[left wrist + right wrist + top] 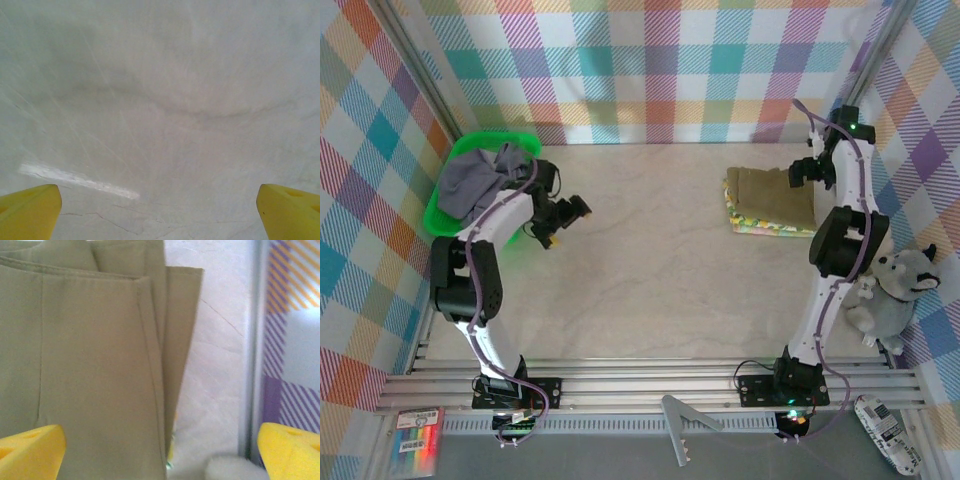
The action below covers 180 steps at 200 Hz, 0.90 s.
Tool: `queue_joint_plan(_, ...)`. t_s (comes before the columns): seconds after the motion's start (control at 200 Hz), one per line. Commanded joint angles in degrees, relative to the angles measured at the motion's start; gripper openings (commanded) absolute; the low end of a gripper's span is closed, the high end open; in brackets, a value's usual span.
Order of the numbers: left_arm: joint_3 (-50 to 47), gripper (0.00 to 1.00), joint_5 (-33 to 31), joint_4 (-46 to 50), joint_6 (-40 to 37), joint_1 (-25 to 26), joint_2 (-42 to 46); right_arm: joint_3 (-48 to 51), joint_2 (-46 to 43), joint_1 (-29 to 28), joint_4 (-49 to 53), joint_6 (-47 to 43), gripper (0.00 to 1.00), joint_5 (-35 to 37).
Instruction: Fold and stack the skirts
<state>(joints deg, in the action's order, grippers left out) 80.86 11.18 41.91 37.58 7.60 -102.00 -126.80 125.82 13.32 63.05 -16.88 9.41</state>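
Expecting the grey-lavender skirt [478, 182] to hang limp and light, pinch a raised fold deep; your left fingers [30, 212] and right fingers [30, 452] both stand spread, empty.

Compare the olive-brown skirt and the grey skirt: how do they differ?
The olive-brown skirt is folded flat; the grey skirt is crumpled. The olive-brown skirt lies on the floral skirt at the right; the grey skirt sits in the green basket at the left. Both are plain cloth.
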Motion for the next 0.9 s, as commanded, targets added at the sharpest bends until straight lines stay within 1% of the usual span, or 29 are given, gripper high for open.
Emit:
queue_joint_plan(0.0, 5.34, 1.0, -10.67, 5.71, -5.24, -2.97, 4.77, 11.42, -16.96, -1.93, -13.56, 8.07, 0.99, 0.71)
queue_joint_plan(0.05, 7.27, 1.0, -14.51, 7.02, -7.06, -4.43, 5.22, 20.88, -24.47, -2.5, -22.72, 10.7, 0.99, -3.08)
queue_joint_plan(0.07, 7.97, 1.0, -16.12, 7.59, -7.71, -5.3, 5.18, 24.79, -27.31, -2.52, -26.23, 13.92, 0.99, -5.57)
queue_joint_plan(0.13, 11.3, 1.0, -20.86, 9.51, -9.84, -7.52, 4.14, 34.68, -34.73, -2.51, -35.34, 19.94, 0.99, -11.03)
queue_joint_plan(0.195, 15.44, 1.0, -25.07, 11.46, -12.19, -10.3, 1.6, 42.1, -40.16, -2.46, -40.91, 27.04, 0.99, -14.92)
queue_joint_plan(0.24, 18.68, 1.0, -25.79, 12.26, -13.68, -12.1, -0.84, 45.29, -42.47, -2.42, -42.35, 31.4, 0.99, -17.21)
queue_joint_plan(0.315, 23.82, 1.0, -22.84, 12.83, -15.71, -15.39, -5.73, 49.08, -44.61, -2.38, -43.48, 34.82, 0.99, -22.15)
queue_joint_plan(0.4, 30.26, 1.0, -15.6, 13.12, -17.74, -18.19, -12.72, 50.25, -45.02, -2.28, -41.83, 36.81, 0.99, -27.95)
queue_joint_plan(0.47, 36.48, 0.99, -9.19, 13.82, -19.51, -19.48, -18.92, 50.38, -45.41, -2.27, -40.07, 37.49, 0.99, -32.97)
queue_joint_plan(0.545, 43.54, 0.97, -6.12, 15.12, -20.2, -19.94, -25.35, 51.69, -46.82, -2.4, -41.36, 38.85, 0.99, -37.53)
queue_joint_plan(0.65, 51.84, 0.96, -3.05, 15.8, -21.06, -19.99, -33.06, 53.89, -49.82, -2.42, -42.17, 39.08, 0.99, -37.14)
queue_joint_plan(0.75, 56.2, 0.95, -5.47, 16.37, -19.33, -20.03, -38.57, 54.98, -52.14, -2.42, -40.73, 37.82, 0.99, -35.5)
queue_joint_plan(0.79, 57.35, 0.89, -5.99, 16.89, -18.74, -20.11, -40.15, 55.25, -52.8, -2.42, -40.11, 37.63, 0.99, -35.38)
queue_joint_plan(0.855, 57.7, 0.78, -6.17, 17.41, -17.64, -20.23, -41.51, 55.65, -53.56, -2.37, -39.36, 37.32, 0.99, -35.72)
queue_joint_plan(0.895, 57.13, 0.64, -5.47, 17.18, -17.27, -20.34, -41.57, 55.92, -54.01, -2.45, -38.95, 37.34, 0.99, -35.8)
